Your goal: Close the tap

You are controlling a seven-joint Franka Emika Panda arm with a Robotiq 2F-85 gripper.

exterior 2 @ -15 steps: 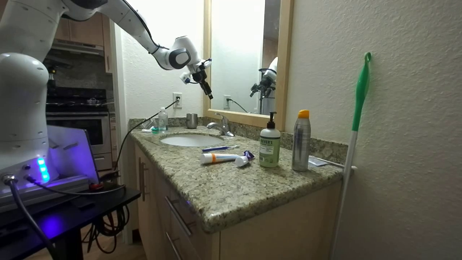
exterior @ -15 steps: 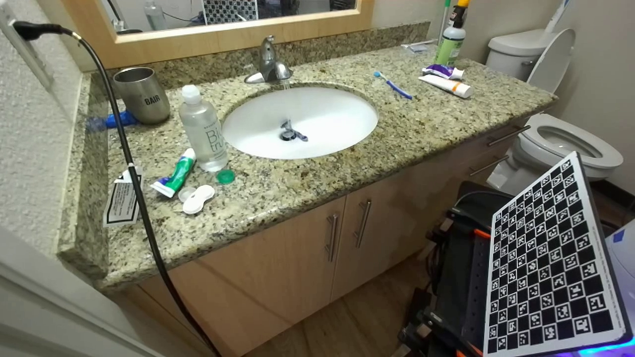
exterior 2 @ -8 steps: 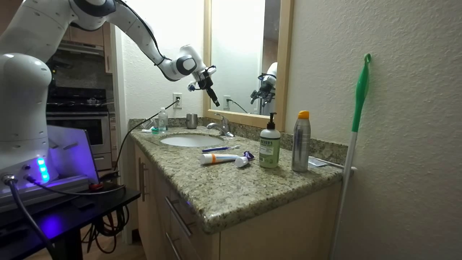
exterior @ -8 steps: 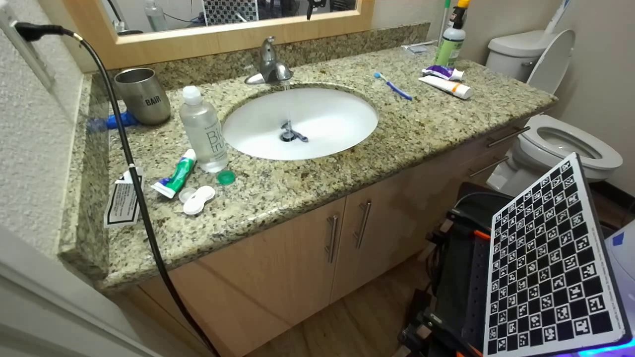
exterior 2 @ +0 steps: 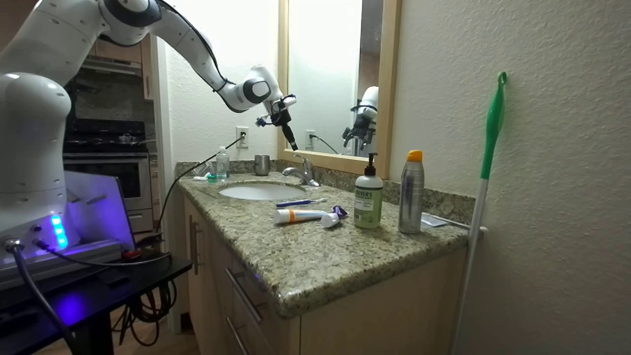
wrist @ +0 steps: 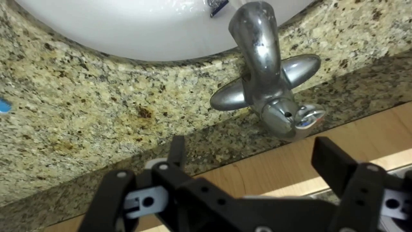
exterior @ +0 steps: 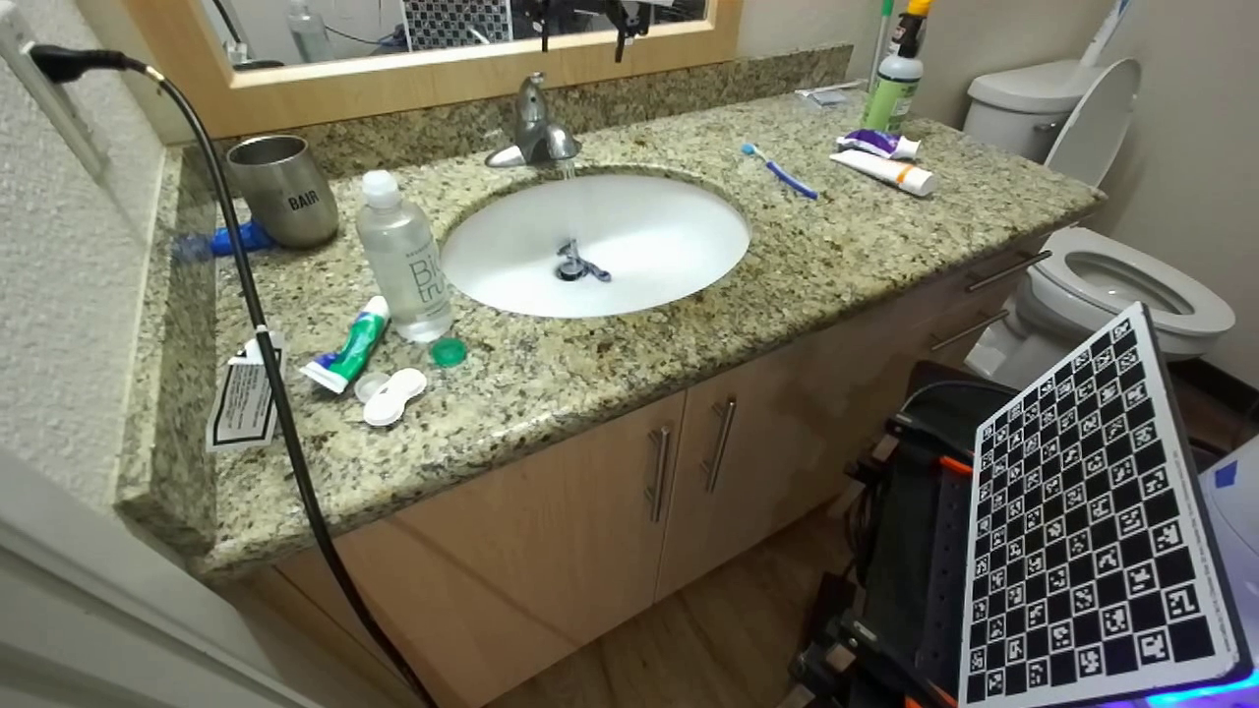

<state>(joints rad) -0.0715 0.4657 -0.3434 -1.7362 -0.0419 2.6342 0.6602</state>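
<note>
The tap [exterior: 536,128] is silver chrome with a curved spout and a top lever, at the back of the sink. It also shows in an exterior view [exterior 2: 306,172] and in the wrist view [wrist: 262,54]. A thin stream of water [exterior: 569,171] falls from its spout. The lever handle [wrist: 281,117] lies ahead of the fingers in the wrist view. My gripper [wrist: 249,143] is open and empty, its fingers wide apart. In an exterior view the gripper [exterior 2: 295,147] hangs just above the handle. It shows at the top edge in an exterior view [exterior: 582,53].
The mirror frame [exterior 2: 340,163] and backsplash [wrist: 209,141] are close behind the tap. The white sink [exterior: 669,236] is in front, with a small dark-blue thing [exterior: 593,268] by the drain. A metal cup [exterior: 285,192] and a clear bottle [exterior: 403,261] stand beside the sink.
My gripper has come down and slightly toward the mirror, closer to the tap handle. Its fingers now show at the top of an exterior view. The tap and counter things have not moved.
</note>
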